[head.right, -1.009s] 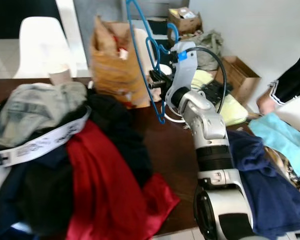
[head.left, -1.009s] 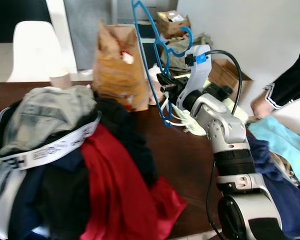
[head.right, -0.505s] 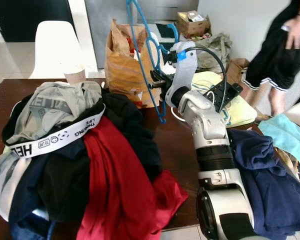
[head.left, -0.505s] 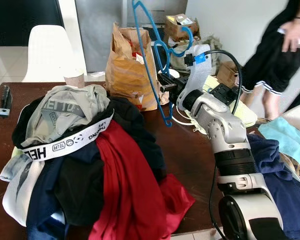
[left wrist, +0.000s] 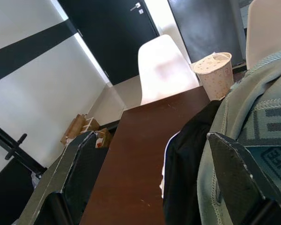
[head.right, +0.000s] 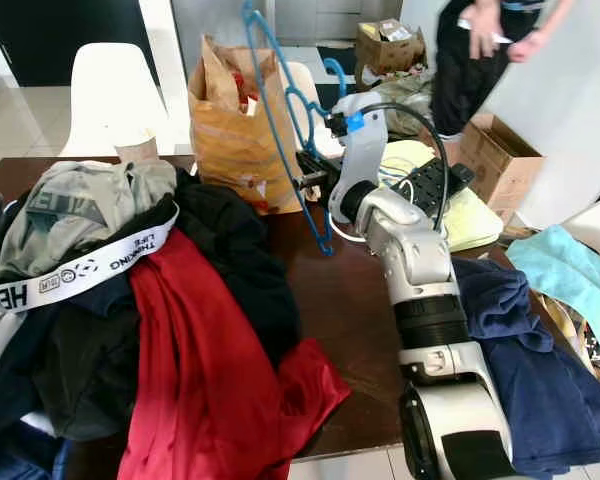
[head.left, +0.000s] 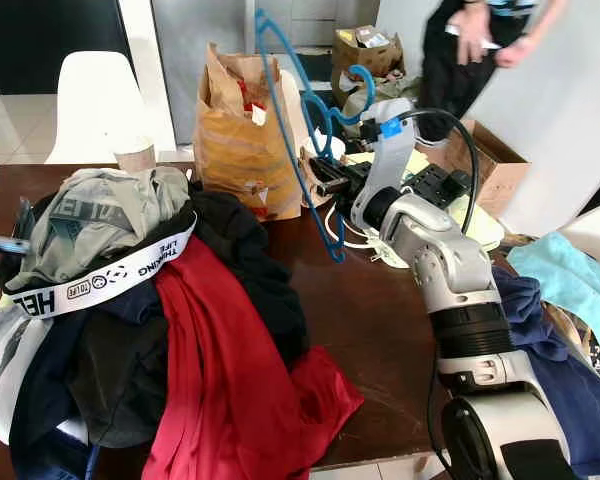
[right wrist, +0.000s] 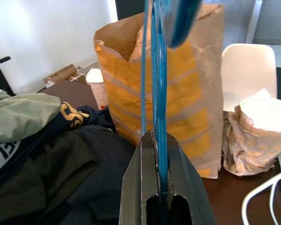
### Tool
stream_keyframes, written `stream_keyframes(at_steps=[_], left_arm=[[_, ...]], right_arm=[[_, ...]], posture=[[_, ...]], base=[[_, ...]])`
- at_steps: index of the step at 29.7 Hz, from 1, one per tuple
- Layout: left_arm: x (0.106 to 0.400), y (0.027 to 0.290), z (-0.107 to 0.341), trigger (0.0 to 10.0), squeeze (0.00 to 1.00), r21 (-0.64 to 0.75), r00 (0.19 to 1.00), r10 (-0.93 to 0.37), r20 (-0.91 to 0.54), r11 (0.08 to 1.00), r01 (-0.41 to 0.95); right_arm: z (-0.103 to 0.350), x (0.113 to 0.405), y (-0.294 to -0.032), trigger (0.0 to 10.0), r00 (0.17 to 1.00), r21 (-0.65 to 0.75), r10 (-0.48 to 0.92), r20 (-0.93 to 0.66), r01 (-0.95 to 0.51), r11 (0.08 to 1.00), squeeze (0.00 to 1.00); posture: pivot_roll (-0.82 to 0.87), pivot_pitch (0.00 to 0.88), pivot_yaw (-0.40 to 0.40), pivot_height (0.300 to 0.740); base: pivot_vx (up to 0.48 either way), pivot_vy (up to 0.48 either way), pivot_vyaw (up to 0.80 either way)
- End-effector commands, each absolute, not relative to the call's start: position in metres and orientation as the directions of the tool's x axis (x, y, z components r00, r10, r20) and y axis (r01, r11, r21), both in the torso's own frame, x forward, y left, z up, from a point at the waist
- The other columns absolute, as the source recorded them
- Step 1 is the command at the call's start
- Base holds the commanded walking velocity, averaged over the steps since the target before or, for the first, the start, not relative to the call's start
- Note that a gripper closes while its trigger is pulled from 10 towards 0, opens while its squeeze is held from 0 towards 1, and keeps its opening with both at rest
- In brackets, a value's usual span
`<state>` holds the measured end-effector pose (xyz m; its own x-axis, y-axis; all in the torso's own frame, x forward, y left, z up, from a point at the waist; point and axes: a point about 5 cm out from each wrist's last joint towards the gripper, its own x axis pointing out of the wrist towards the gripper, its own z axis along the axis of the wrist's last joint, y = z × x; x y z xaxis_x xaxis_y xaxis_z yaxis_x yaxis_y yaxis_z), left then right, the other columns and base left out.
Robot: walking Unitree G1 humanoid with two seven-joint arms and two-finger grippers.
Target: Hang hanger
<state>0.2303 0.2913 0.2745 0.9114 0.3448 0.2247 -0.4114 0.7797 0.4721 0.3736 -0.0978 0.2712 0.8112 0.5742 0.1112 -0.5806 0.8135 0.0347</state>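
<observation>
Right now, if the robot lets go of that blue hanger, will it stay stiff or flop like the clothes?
The blue hanger probably stays stiff: its thin frame holds shape upright in the right gripper. It looks light. Being pinched at one spot, it may swing or tip.

Lived-in home, dining area in use for sorting laundry. Dark wooden table [head.left: 380, 310] heaped with mixed clothes [head.left: 150, 300]; white moulded chair [head.left: 90, 100] at the far side, paper cup [head.left: 133, 155] on the tabletop. Brown paper bag [head.left: 242, 140] just past the closed jaws. Open cardboard boxes [head.left: 485, 165] on tiled floor [head.left: 5, 125], black door [left wrist: 117, 33], person [head.left: 470, 50] standing behind.
</observation>
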Motion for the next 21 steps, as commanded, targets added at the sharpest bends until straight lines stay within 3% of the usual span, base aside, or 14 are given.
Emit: stream_keyframes(at_steps=[1,3,10,15,21], left_arm=[[0.229,0.291,0.266,10.0,0.00,0.469,0.925,0.342,0.167,0.797,-0.380],[0.228,0.281,0.246,10.0,0.00,0.416,0.965,0.258,0.042,0.874,-0.252],[0.229,0.272,0.240,10.0,0.00,0.397,0.981,0.194,0.015,0.899,-0.183],[0.245,0.246,0.250,10.0,0.00,0.436,0.992,0.035,0.123,0.896,-0.085],[0.249,0.240,0.264,10.0,0.00,0.481,0.980,0.007,0.197,0.871,-0.103]], right_arm=[[0.270,0.372,-0.097,10.0,0.809,0.018,0.581,0.094,-0.585,0.811,0.00],[0.270,0.372,-0.097,10.0,0.807,0.002,0.584,0.082,-0.586,0.810,0.00],[0.270,0.373,-0.098,10.0,0.810,-0.004,0.581,0.076,-0.582,0.813,0.00],[0.276,0.373,-0.099,10.0,0.816,-0.011,0.570,0.096,-0.572,0.820,0.00],[0.280,0.373,-0.103,10.0,0.824,-0.016,0.556,0.111,-0.558,0.830,0.00]], posture=[[0.08,0.095,-0.040,0.740],[0.07,0.097,-0.039,0.740],[0.07,0.099,-0.039,0.740],[0.05,0.096,-0.038,0.740],[0.04,0.096,-0.036,0.740]], base=[[0.000,0.000,0.00],[0.000,0.000,0.00],[0.000,0.000,0.00],[0.000,0.000,0.00],[0.000,0.000,0.00]])
